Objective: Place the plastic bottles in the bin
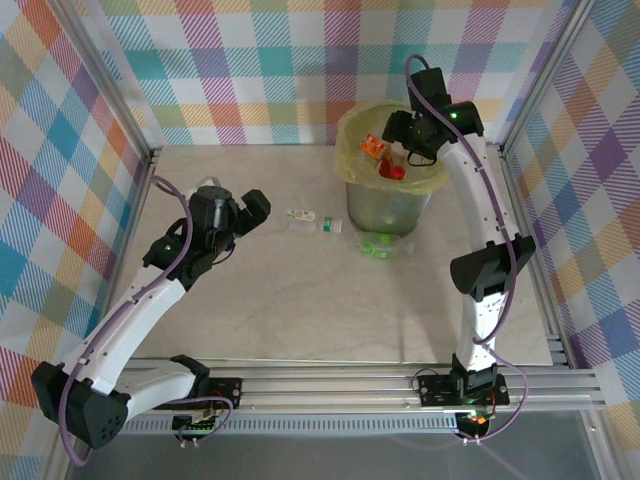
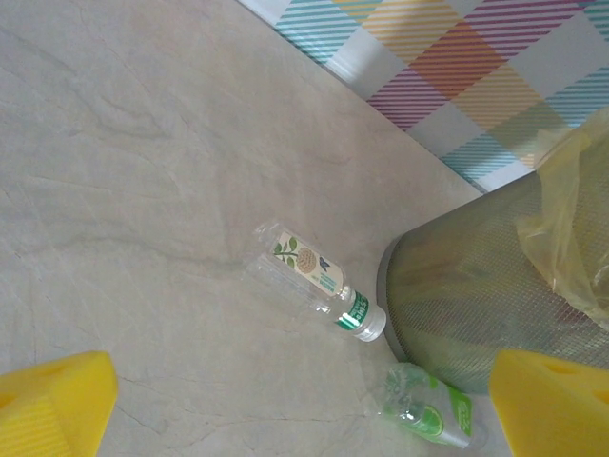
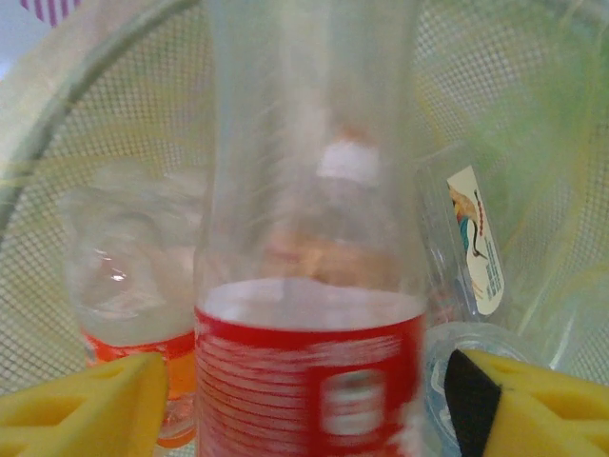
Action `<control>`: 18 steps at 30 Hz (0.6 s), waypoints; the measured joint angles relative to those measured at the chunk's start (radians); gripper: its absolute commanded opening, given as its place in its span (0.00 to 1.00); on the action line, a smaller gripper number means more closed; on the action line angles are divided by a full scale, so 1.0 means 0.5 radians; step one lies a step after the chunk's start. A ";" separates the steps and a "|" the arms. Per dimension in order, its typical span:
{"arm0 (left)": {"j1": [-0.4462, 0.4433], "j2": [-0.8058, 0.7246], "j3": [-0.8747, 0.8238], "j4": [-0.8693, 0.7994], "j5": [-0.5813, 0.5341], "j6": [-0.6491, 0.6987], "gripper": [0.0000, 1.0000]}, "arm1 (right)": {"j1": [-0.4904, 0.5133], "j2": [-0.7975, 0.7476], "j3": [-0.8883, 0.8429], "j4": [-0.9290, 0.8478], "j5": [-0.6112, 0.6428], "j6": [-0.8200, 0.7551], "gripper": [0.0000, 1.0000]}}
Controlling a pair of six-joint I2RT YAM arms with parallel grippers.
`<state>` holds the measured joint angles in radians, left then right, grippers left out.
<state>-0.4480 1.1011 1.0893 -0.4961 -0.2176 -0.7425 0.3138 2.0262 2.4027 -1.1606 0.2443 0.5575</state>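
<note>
1. While the right gripper [image 3: 309, 409] hangs over the bin [image 1: 352, 135], its two yellow pads [image 3: 86, 405] stand apart with a red-label bottle [image 3: 309, 352] between them. There is a small gap on each side of the bottle, so the jaws are open and not pinching it. The bottle looks blurry and is inside the bin's mouth.
2. The left gripper [image 2: 304, 414] is open as wide as it goes and has nothing in it. It hangs over the table [image 1: 300, 310] and looks down at two bottles.
3. Done so far: an orange-label bottle [image 3: 133, 324] and a bottle with a bird sticker [image 3: 471, 238] are down in the bin. I cannot count any others in there.
4. Left to do: a clear bottle with a white cap [image 2: 309, 276] lies on its side near the bin. A squashed bottle with a green label [image 2: 423, 409] lies right by the bin's foot. I think the job is mostly done.
5. In the way: the bin's wall is very close to the squashed bottle, so fingers may have little room on that side. Checked walls [image 1: 250, 60] stand around the table.
</note>
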 measured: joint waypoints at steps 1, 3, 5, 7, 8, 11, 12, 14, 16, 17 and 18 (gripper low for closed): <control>0.000 0.003 0.000 0.001 0.005 0.000 1.00 | 0.000 0.000 -0.015 -0.002 0.000 0.007 0.83; 0.002 0.008 0.000 0.001 0.014 0.000 1.00 | 0.000 0.000 -0.037 -0.002 -0.005 0.008 0.84; 0.002 0.010 0.000 0.001 0.021 0.000 1.00 | 0.005 0.000 -0.040 -0.001 -0.006 0.008 0.85; 0.004 0.010 0.000 0.002 0.030 0.000 1.00 | 0.011 -0.008 -0.045 0.001 -0.006 0.007 0.85; 0.004 0.011 0.000 0.001 0.030 0.000 1.00 | 0.014 -0.014 -0.053 0.002 -0.008 0.006 0.85; 0.004 0.011 -0.001 0.002 0.031 0.000 1.00 | 0.033 -0.049 -0.086 0.008 -0.028 -0.011 0.82; 0.004 0.011 -0.001 0.002 0.030 0.000 1.00 | 0.042 -0.063 -0.097 0.015 -0.037 -0.026 0.81; 0.004 0.011 -0.001 0.001 0.030 0.000 1.00 | 0.059 -0.089 -0.115 0.031 -0.059 -0.039 0.80; 0.004 0.011 -0.001 0.001 0.030 0.000 1.00 | 0.074 -0.130 -0.155 0.058 -0.090 -0.047 0.79; 0.004 0.011 -0.001 0.001 0.030 0.000 1.00 | 0.080 -0.156 -0.184 0.075 -0.107 -0.047 0.79; 0.004 0.011 -0.001 0.001 0.030 0.000 1.00 | 0.083 -0.188 -0.220 0.096 -0.128 -0.049 0.78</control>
<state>-0.4461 1.1065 1.0889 -0.4957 -0.2028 -0.7425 0.3553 1.9324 2.2929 -1.1126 0.1802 0.5331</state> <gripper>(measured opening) 0.997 0.789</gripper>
